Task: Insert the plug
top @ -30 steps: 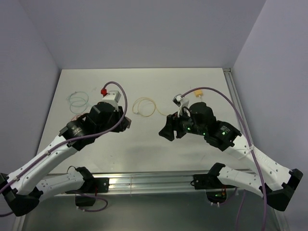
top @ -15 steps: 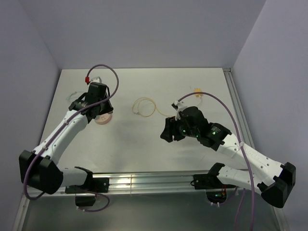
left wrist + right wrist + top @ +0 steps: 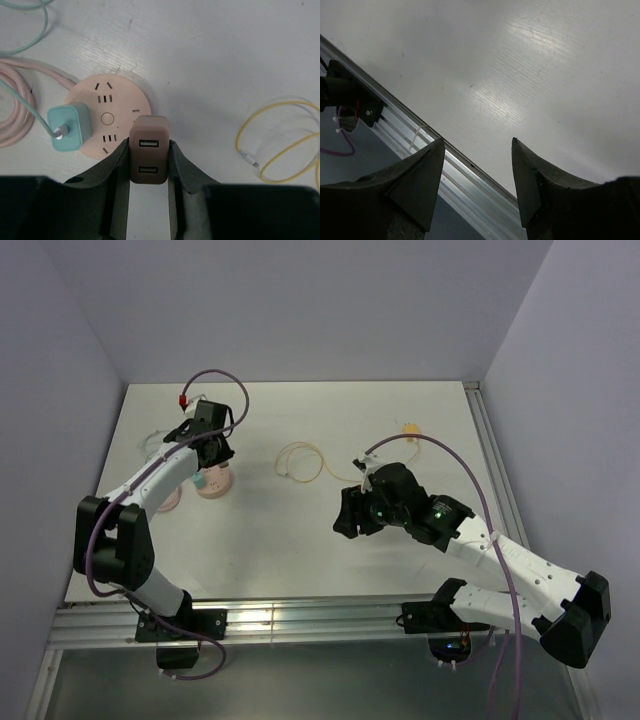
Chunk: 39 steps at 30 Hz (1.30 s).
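Observation:
My left gripper (image 3: 148, 150) is shut on a brown two-port USB plug (image 3: 148, 150), held at the right edge of a round pink socket hub (image 3: 105, 100). A teal plug (image 3: 69, 126) sits in the hub's left side with a teal cable. In the top view the left gripper (image 3: 212, 443) is over the hub (image 3: 215, 483) at the table's far left. My right gripper (image 3: 477, 150) is open and empty over the table's near edge; in the top view the right gripper (image 3: 348, 512) is near the middle.
A yellow cable (image 3: 280, 142) lies coiled right of the hub, and shows in the top view (image 3: 300, 462). A pink cable (image 3: 15, 115) and a teal cable (image 3: 30, 20) coil at the left. The metal rail (image 3: 420, 135) runs along the near edge.
My left arm has swung further left and toward the table's far side and come down over the pink hub with the brown plug. The right arm has barely moved.

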{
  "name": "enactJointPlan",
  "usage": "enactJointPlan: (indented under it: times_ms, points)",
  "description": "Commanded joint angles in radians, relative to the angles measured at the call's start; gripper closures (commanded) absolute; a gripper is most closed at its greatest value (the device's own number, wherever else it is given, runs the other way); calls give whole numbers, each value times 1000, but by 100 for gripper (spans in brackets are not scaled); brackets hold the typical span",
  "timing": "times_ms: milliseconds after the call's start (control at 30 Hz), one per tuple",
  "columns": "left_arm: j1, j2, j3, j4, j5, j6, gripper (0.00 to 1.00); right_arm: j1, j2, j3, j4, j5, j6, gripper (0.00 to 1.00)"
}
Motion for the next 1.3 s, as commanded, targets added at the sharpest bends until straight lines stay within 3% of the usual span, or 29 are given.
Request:
enactJointPlan:
  times_ms: [0, 433, 1267]
  points:
    - [17, 37, 52, 42, -30, -12, 100, -4, -4, -5, 13, 5, -15, 37]
    - [28, 142, 57, 40, -44, -49, 100, -3, 20, -5, 8, 12, -26, 37]
    - [31, 133, -12, 34, -61, -29, 100, -4, 51, 1, 16, 9, -29, 37]
